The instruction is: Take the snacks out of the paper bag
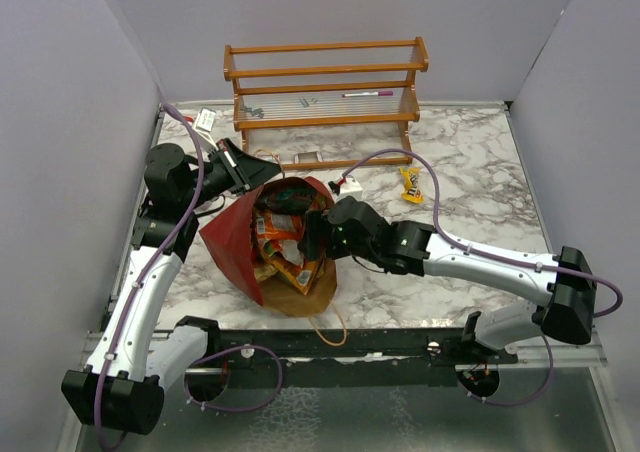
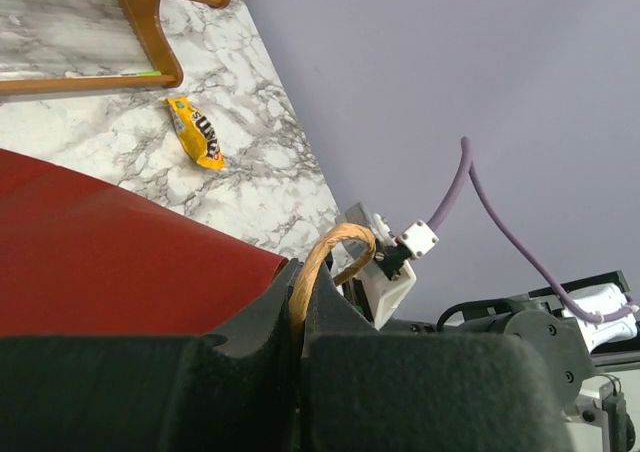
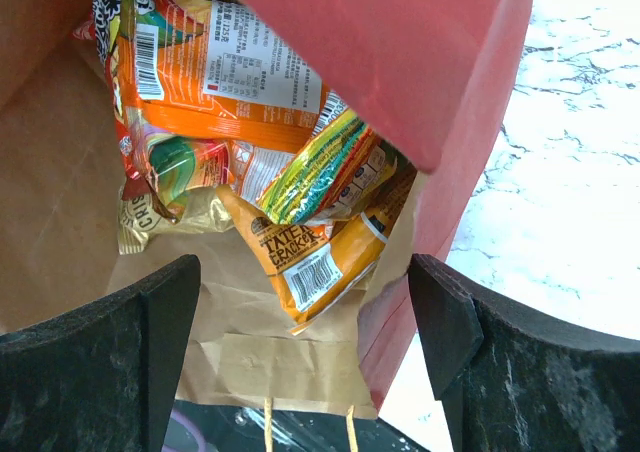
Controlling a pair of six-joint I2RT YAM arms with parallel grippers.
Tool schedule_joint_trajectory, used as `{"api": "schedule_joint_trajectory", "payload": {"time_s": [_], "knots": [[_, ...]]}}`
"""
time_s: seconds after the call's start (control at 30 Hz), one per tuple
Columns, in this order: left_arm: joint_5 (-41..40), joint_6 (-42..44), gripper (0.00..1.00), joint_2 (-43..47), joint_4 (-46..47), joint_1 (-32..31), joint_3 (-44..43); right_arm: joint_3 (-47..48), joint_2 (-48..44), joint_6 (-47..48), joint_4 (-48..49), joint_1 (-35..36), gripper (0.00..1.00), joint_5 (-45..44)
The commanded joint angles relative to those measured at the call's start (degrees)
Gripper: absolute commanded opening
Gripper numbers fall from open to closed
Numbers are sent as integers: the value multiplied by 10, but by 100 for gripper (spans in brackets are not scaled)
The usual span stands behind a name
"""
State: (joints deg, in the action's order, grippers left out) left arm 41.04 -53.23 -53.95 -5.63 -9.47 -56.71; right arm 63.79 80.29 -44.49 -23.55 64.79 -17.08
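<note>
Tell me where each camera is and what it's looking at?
Top external: above and behind, looking down at the marble table, paper bag and wooden rack; left arm and right arm show.
Left wrist: on the left arm, looking across the bag's red side toward a yellow packet; left gripper shut on the twine handle.
Right wrist: on the right arm, looking into the bag at the snacks; right gripper open, fingers at both edges.
Shared: top and left wrist both show the yellow packet on the table.
</note>
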Motion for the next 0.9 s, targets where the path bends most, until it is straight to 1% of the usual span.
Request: {"api": "schedule_joint_trajectory", "payload": {"time_s": [0.0,0.07,0.17,0.2,0.23,0.33,0.43,0.5,0.63,0.77,0.8,0.87], "knots": [[18,-3,0,-2,36,1,-12,17,-33,5,-42,14,85,-18],[22,-2,0,-3,36,2,-13,16,-49,4,-62,33,84,-25],[25,0,0,-1,34,2,-13,38,-60,-18,-105,95,84,-58],[24,1,0,2,34,1,-11,62,-51,-35,-141,131,83,-82],[25,1,0,3,34,2,-10,77,-43,-42,-156,147,83,-92],[25,2,0,3,30,1,-10,107,-19,-51,-190,167,83,-116],[23,4,0,5,27,2,-9,118,7,-51,-186,170,83,-165],[22,4,0,7,27,2,-6,120,22,-58,-176,170,83,-223],[21,1,0,10,27,1,-2,100,46,-99,-107,170,82,-344],[20,-1,0,13,25,1,-3,95,77,-107,-39,170,76,-414],[20,-2,0,15,25,2,-3,98,88,-118,-38,170,75,-431],[20,-3,0,18,25,2,-1,108,115,-169,-65,167,68,-467]]}}
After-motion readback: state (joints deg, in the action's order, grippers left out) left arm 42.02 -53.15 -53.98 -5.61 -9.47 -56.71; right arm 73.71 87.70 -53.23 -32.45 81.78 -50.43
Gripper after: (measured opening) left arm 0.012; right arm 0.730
